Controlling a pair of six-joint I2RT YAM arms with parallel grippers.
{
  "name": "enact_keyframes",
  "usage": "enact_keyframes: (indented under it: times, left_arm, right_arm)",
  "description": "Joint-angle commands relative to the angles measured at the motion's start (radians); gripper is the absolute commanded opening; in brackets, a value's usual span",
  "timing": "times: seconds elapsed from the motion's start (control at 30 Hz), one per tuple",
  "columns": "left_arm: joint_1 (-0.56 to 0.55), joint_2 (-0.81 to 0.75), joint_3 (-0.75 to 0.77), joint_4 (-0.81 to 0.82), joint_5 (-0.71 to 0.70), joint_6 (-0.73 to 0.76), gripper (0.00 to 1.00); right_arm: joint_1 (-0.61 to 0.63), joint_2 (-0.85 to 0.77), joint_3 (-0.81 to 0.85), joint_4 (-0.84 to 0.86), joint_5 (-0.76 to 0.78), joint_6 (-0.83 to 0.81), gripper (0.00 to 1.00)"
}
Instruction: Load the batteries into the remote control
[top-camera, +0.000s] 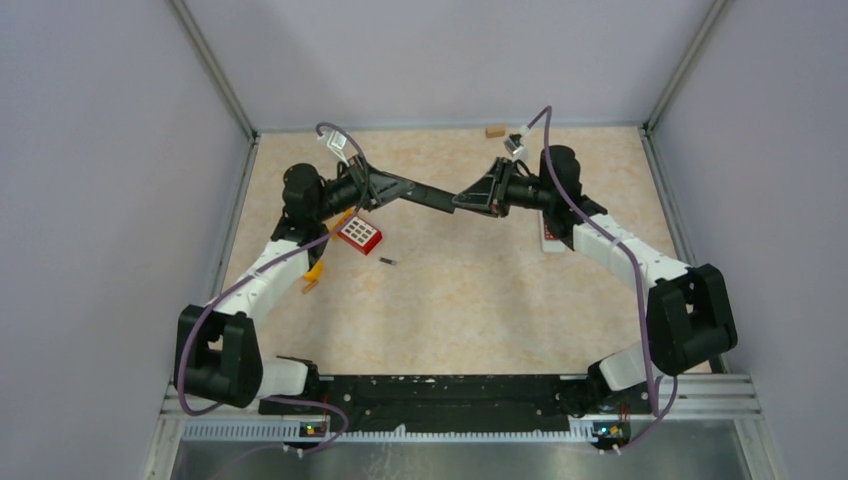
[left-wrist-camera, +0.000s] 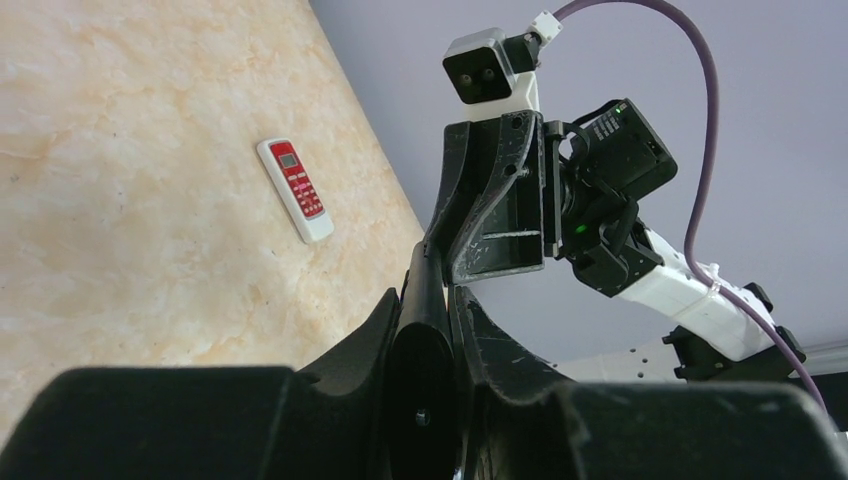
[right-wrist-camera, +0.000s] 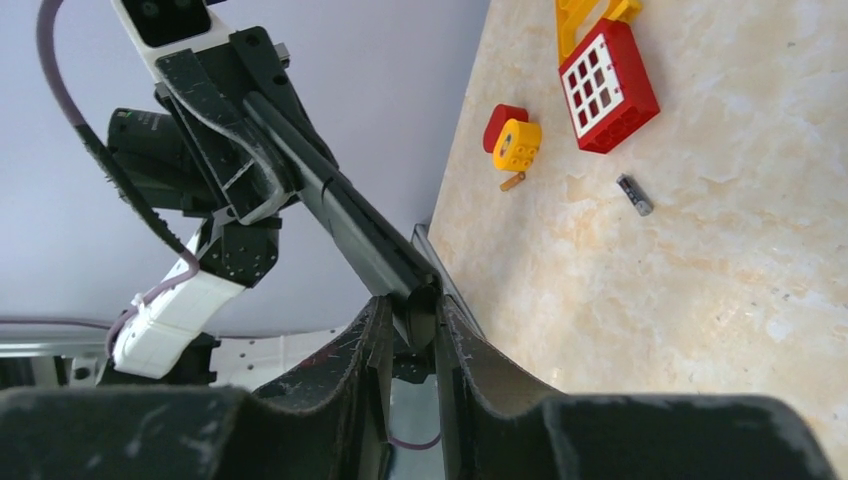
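A: Nearest the lens in the left wrist view, the left gripper (left-wrist-camera: 428, 292) is noted pressed together on one end of a long slim black bar (right-wrist-camera: 340, 207), seen edge-on between the pads.

B: Confirmed. In the right wrist view the right gripper (right-wrist-camera: 410, 305) is recorded pinching the other end of the same bar, with its fingers lying against both flanks. The bar is held clear of the beige marbled bench (right-wrist-camera: 700, 320) and spans the two grippers.

A: Location of the task item?

B: One small dark cylindrical battery (right-wrist-camera: 634, 194) is seen lying flat on the bench, apart from both grippers. It is near a red square block with a white grid face (right-wrist-camera: 608, 85), and a gap is seen between them.

A: Other items to be logged?

B: A white remote with a red face (left-wrist-camera: 293, 190) lies flat on the bench, partly under the right arm in the top view. A yellow studded wheel piece (right-wrist-camera: 519, 145) rests against a red disc (right-wrist-camera: 497, 120) near the bench edge. A small tan block (top-camera: 494, 130) sits at the far edge. Whether the black bar carries buttons or a battery bay cannot be told.
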Motion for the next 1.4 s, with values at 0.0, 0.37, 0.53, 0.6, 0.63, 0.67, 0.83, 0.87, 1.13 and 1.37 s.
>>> enact_keyframes:
  times: [0.0,0.37,0.53,0.6,0.63,0.67,0.83,0.87,1.13,1.37]
  left_arm:
    - [-0.001,-0.03,0.043,0.04,-0.016,0.026,0.0]
    - [-0.002,-0.023,0.048,0.0,-0.014,0.065,0.0]
    - [-0.011,-0.023,0.047,0.001,-0.003,0.064,0.0]
    - [-0.012,-0.024,0.043,-0.001,-0.006,0.066,0.0]
    - [-0.012,-0.024,0.042,-0.002,-0.006,0.067,0.0]
    - [-0.013,-0.024,0.04,-0.004,-0.008,0.07,0.0]
    - [-0.013,-0.032,0.044,-0.049,-0.031,0.109,0.0]
    - [-0.013,-0.038,0.046,-0.08,-0.049,0.129,0.0]
    - [-0.011,-0.031,0.03,-0.265,-0.255,0.281,0.0]
    - [-0.005,-0.061,0.026,-0.387,-0.438,0.352,0.0]
  right_arm:
    - [-0.004,-0.022,-0.003,0.135,-0.034,0.072,0.21]
    - [0.008,-0.021,-0.019,0.211,-0.037,0.079,0.27]
    - [0.03,0.008,-0.012,0.258,-0.04,0.098,0.28]
    - [0.035,0.014,-0.008,0.258,-0.039,0.097,0.28]
    - [0.039,0.016,-0.006,0.259,-0.039,0.095,0.28]
    - [0.042,0.018,-0.006,0.255,-0.037,0.091,0.28]
    - [0.047,0.01,-0.011,0.235,-0.015,0.069,0.03]
    - [0.046,0.001,-0.011,0.224,-0.003,0.058,0.0]
    - [0.045,-0.084,-0.064,0.075,0.142,-0.056,0.0]
    - [0.045,-0.047,-0.24,0.062,0.271,-0.091,0.0]
